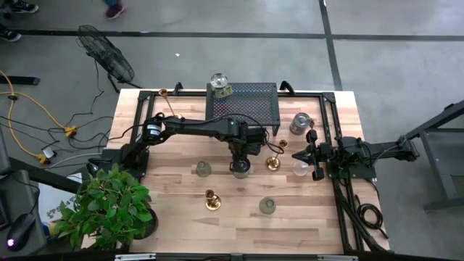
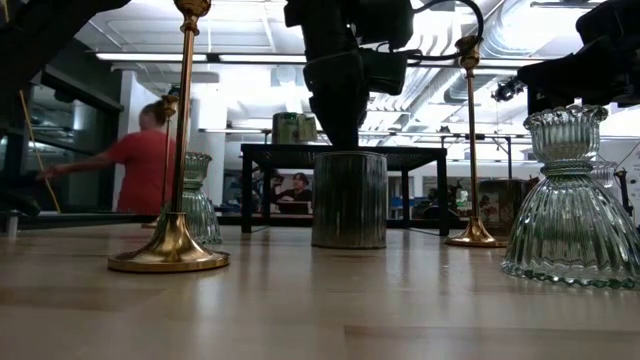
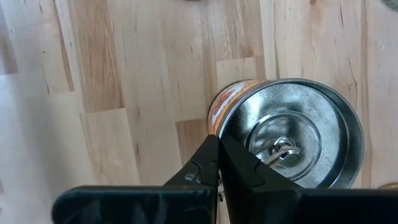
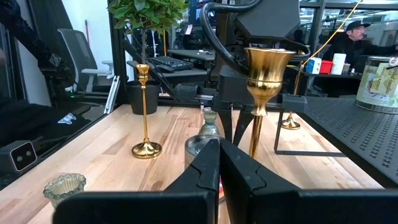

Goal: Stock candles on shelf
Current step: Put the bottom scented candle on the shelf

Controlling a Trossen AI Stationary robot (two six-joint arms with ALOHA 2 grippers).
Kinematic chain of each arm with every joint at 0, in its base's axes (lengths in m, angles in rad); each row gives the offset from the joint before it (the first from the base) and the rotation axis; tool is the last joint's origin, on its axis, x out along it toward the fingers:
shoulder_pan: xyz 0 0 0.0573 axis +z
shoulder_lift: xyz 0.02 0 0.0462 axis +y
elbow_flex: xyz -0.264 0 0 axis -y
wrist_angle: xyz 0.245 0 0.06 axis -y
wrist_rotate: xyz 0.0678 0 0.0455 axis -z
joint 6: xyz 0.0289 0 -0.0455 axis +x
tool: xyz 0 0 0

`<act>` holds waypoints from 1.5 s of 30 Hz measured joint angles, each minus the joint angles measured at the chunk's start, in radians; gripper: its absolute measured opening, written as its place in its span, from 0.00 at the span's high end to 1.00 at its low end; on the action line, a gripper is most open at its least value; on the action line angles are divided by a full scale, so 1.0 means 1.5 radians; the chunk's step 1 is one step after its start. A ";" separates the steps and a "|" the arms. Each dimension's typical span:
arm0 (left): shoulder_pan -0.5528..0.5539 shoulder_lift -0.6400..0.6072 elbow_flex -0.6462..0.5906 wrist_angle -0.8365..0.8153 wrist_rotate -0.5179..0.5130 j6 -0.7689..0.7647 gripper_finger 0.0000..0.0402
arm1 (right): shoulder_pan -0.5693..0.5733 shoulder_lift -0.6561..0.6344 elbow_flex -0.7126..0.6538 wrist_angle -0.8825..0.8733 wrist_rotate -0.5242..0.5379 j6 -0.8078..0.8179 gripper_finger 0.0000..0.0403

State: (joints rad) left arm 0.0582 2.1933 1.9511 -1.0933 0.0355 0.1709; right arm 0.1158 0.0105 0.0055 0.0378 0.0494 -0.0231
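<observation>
Left gripper (image 1: pixel 240 164): closed on rim of tin candle (image 1: pixel 240 168) at shelf's (image 1: pixel 243 102) 6 o'clock. Right gripper (image 1: pixel 297 156): closed, empty, table's 3 o'clock.

A grey concrete floor (image 1: pixel 239 18) crossed by dark lines surrounds the pale wooden plank surface (image 1: pixel 174 217). A floor fan (image 1: pixel 105 54) and yellow cable (image 1: pixel 32 109) lie on it. Bright strip lights (image 2: pixel 250 57) and ducts (image 2: pixel 520 30) hang overhead; an office chair (image 4: pixel 78 53) and a person in red (image 2: pixel 140 160) stand beyond.
</observation>
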 joint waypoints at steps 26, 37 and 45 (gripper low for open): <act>0.001 0.006 0.098 -0.123 -0.037 0.008 1.00 | 0.000 0.000 0.000 0.000 0.000 0.000 0.99; 0.001 0.002 0.225 -0.209 -0.053 0.025 1.00 | 0.000 0.000 0.000 0.000 0.000 0.000 0.99; 0.020 -0.016 0.269 -0.231 -0.090 0.024 1.00 | 0.000 0.000 0.000 0.000 0.000 0.000 0.99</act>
State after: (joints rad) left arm 0.0876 2.1692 2.3544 -1.4399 -0.0999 0.2063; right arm 0.1158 0.0111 0.0055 0.0380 0.0491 -0.0230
